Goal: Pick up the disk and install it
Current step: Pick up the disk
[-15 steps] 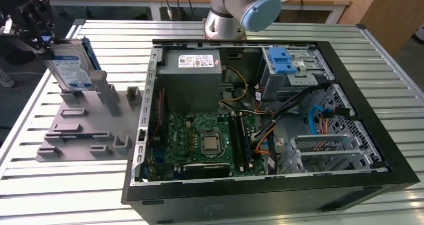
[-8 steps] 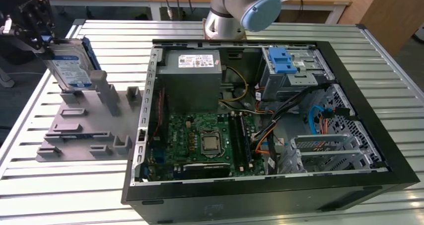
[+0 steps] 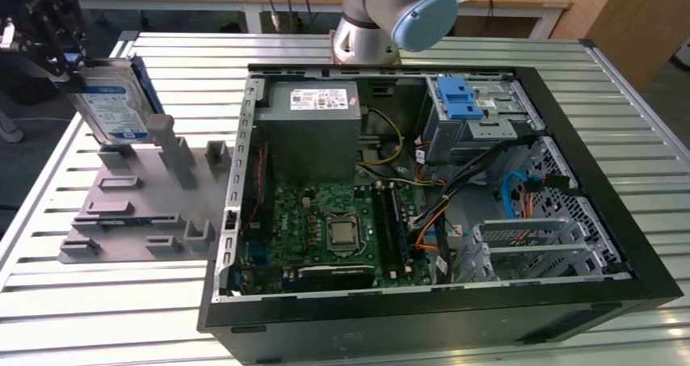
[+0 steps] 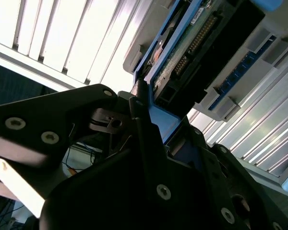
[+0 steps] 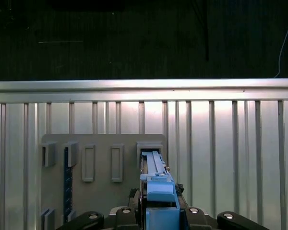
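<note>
The disk [image 3: 113, 107], silver with a blue-and-white label and a blue rail frame, stands on edge at the exterior view's far left. My gripper [image 3: 67, 59] is shut on its upper end. Its lower edge sits at the upright holder of the grey fixture plate [image 3: 140, 212]; whether it still rests in the slot I cannot tell. In the first wrist view the disk's blue rail [image 5: 156, 179] runs from my gripper [image 5: 157, 206] toward an open slot [image 5: 150, 147]. The second wrist view shows the disk's circuit-board side [image 4: 192, 43] past a black finger [image 4: 140, 112].
An open black computer case [image 3: 603, 220] lies to the exterior view's right of the plate. Inside are a grey power supply [image 3: 313, 107], a motherboard [image 3: 323, 229], cables and a drive cage with a blue latch [image 3: 458, 99]. The arm's base [image 3: 372, 27] stands behind. The slatted metal table [image 3: 108, 301] surrounds everything.
</note>
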